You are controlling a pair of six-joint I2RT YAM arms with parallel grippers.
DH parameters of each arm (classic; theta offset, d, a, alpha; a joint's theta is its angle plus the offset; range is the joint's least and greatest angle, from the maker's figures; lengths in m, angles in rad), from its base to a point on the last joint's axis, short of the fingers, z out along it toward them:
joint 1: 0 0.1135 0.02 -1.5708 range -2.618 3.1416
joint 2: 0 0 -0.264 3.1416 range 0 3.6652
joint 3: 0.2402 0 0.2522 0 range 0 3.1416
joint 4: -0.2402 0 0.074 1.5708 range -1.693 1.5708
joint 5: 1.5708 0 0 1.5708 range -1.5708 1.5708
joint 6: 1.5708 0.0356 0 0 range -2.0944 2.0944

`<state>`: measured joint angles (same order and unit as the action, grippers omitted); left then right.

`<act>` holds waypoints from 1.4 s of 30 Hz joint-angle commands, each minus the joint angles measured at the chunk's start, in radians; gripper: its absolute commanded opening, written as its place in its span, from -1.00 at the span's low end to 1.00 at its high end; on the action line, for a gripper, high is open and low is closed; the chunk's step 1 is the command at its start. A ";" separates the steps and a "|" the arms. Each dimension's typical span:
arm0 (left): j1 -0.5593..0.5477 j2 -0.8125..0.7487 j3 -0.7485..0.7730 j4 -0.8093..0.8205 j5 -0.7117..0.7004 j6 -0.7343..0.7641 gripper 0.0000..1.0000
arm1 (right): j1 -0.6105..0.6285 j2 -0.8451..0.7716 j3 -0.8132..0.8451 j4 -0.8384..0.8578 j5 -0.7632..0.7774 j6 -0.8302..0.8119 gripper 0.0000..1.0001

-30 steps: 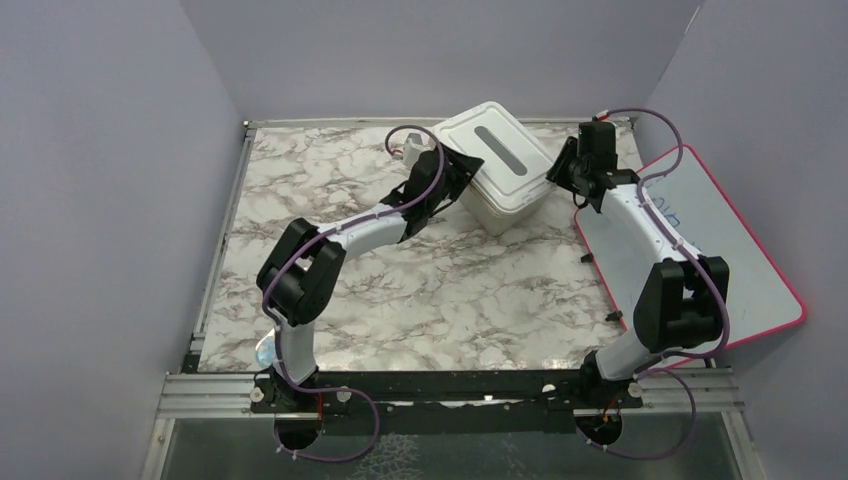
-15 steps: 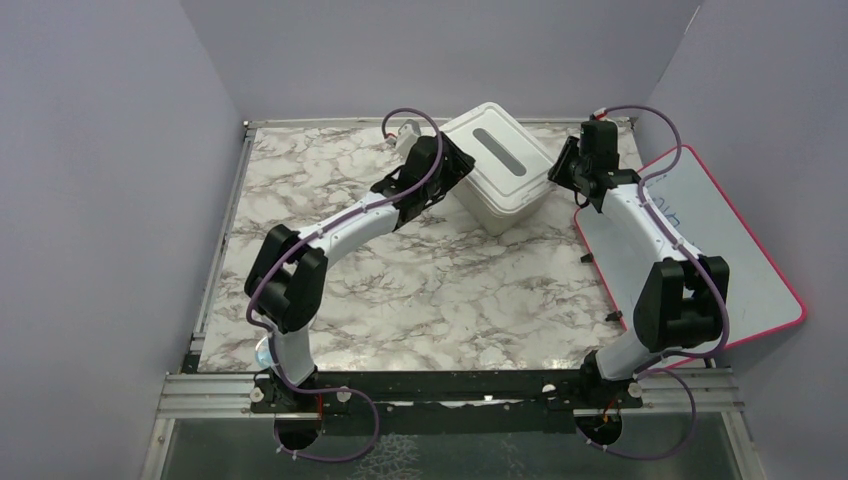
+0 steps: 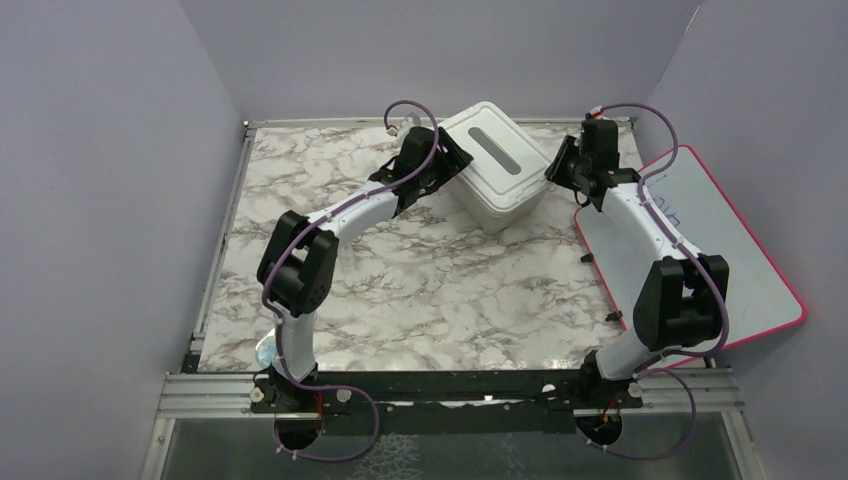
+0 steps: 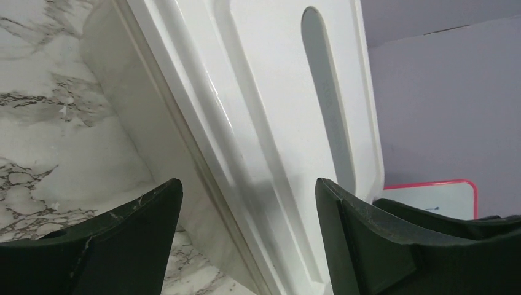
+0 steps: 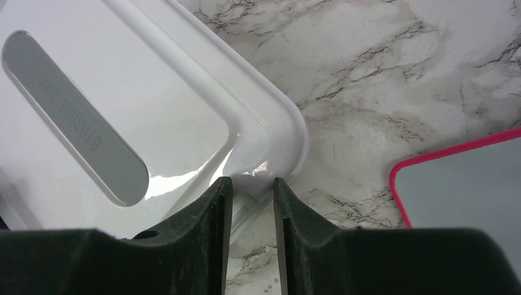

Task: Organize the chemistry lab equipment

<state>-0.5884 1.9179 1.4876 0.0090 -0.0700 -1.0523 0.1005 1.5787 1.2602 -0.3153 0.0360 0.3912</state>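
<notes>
**Lid corner pinched, far side unbraced**

No chemistry lab equipment shows in any view. My guess is that it sits inside the closed box. Near the middle, the marble table (image 3: pixel 430 290) carries a pink-edged whiteboard (image 3: pixel 720 250) at its right edge. Farther back stands the white storage box (image 3: pixel 495 165), flanked by both arms. The right gripper (image 5: pixel 253 184) is narrowed onto the corner lip of the lid (image 5: pixel 123 74), and the lip shows in its gap. The left gripper (image 4: pixel 246 190) is spread wide at the opposite edge, holding nothing.

A pull on that thin lip could let it slip free. If the lid is seated tight, the pull could tilt or drag the unbraced box.

Only the right wrist view shows the pinch. The top and left wrist views place the box on the table.
</notes>
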 commanded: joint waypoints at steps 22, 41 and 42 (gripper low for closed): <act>0.029 0.061 0.082 -0.103 0.012 0.176 0.53 | 0.004 -0.029 0.022 -0.025 0.037 0.066 0.01; 0.035 -0.457 -0.010 -0.435 -0.138 0.561 0.98 | 0.009 -0.479 -0.120 -0.237 -0.105 0.057 0.96; 0.036 -0.530 -0.044 -0.446 -0.122 0.569 0.97 | 0.009 -0.505 -0.127 -0.256 -0.121 0.063 0.99</act>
<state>-0.5545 1.6077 1.5417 -0.3504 -0.1761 -0.5640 0.1036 1.1618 1.1717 -0.4744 -0.0032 0.4320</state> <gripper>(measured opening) 0.987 0.963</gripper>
